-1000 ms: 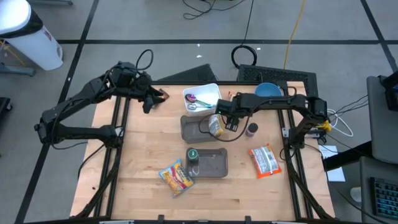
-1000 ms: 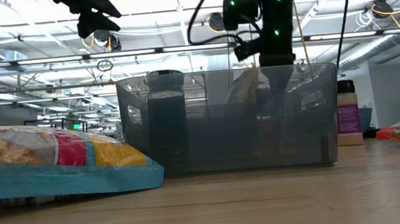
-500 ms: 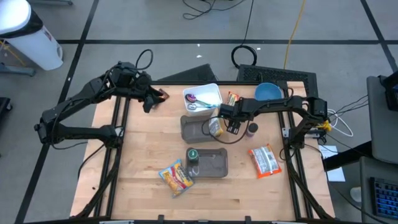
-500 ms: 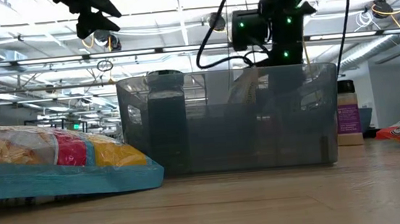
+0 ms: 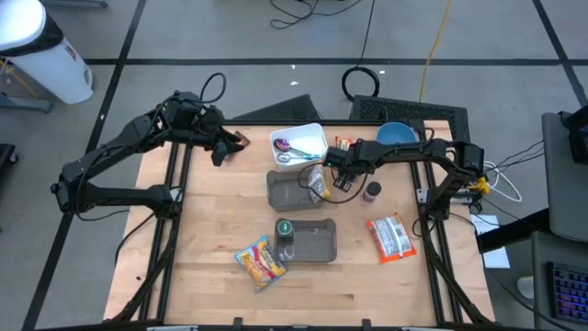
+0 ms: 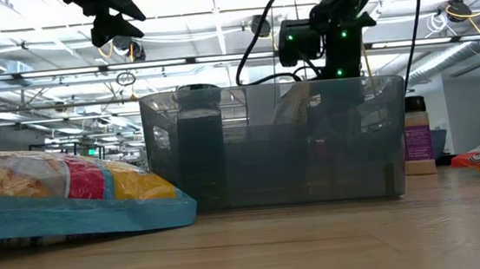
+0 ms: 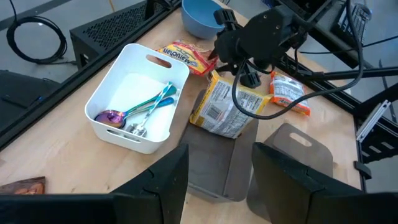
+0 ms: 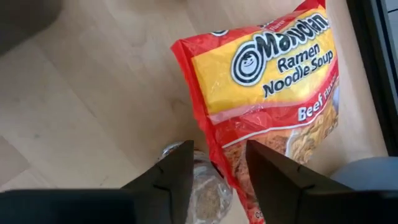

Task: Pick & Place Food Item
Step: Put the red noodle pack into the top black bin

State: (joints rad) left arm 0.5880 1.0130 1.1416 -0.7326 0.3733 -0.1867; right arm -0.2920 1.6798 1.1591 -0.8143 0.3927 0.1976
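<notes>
I see my right gripper (image 5: 338, 175) above the red-and-yellow ramen noodle packet (image 8: 273, 93), fingers apart; my left gripper (image 5: 220, 150) hovers high, fingers apart, empty.

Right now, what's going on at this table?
The right gripper is at the near end of a ramen pack, by a yellow food bag, which stands tilted at the edge of a grey bin in mid-table. It does not grip the pack yet. The pack lies on the table just behind the bag. The left gripper hangs open and empty over the back left corner, waiting.
</notes>
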